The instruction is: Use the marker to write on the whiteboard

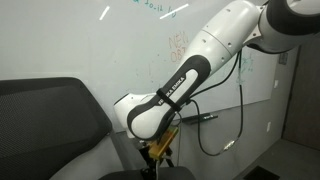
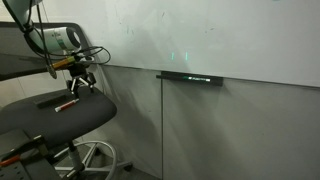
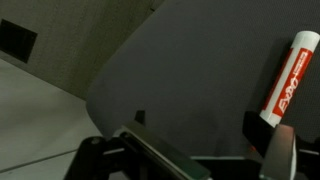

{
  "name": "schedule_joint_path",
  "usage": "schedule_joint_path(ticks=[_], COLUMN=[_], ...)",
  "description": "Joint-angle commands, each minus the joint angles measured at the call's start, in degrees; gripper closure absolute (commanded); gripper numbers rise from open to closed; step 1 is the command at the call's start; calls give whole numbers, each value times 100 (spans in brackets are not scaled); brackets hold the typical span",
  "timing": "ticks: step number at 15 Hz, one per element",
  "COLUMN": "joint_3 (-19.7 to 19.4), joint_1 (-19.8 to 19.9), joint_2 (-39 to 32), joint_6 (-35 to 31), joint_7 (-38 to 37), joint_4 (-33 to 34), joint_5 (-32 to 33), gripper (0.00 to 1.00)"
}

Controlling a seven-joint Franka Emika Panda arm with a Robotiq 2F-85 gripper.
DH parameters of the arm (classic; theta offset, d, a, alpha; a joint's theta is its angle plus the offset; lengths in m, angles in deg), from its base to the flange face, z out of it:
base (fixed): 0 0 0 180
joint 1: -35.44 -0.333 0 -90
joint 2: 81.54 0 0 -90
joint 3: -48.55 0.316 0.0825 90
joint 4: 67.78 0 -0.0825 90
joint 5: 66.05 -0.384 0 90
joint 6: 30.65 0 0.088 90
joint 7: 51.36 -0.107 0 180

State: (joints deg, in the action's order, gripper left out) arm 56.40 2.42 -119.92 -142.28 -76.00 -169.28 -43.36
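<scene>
The marker [image 3: 288,78], red-orange and white, lies on the dark grey chair seat [image 3: 190,70]. In an exterior view it is a small reddish stick [image 2: 67,104] on the seat. My gripper [image 3: 200,125] is open and empty, just above the seat, with its right finger next to the marker's lower end. It hangs over the seat in both exterior views [image 2: 80,82] [image 1: 160,148]. The whiteboard [image 2: 220,35] is the large glossy wall board behind, with faint scribbles [image 1: 180,45].
A dark flat item [image 2: 50,98] lies on the seat beside the marker. A long dark bar [image 2: 190,77] sits on the wall under the whiteboard. The chair back [image 1: 45,115] stands close to the arm. A black cable [image 1: 215,125] hangs from the arm.
</scene>
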Motion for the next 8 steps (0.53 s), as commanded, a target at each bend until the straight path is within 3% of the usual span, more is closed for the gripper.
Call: schedule_joint_path(ticks=[1,8], joint_3=[-140,220], joint_1=[-212,-48], joint_2=[275,445], joint_6=[388,248], joint_7=[-358,-74], joint_4=[-57,-181], joint_5=[280,-180], gripper=[0,0])
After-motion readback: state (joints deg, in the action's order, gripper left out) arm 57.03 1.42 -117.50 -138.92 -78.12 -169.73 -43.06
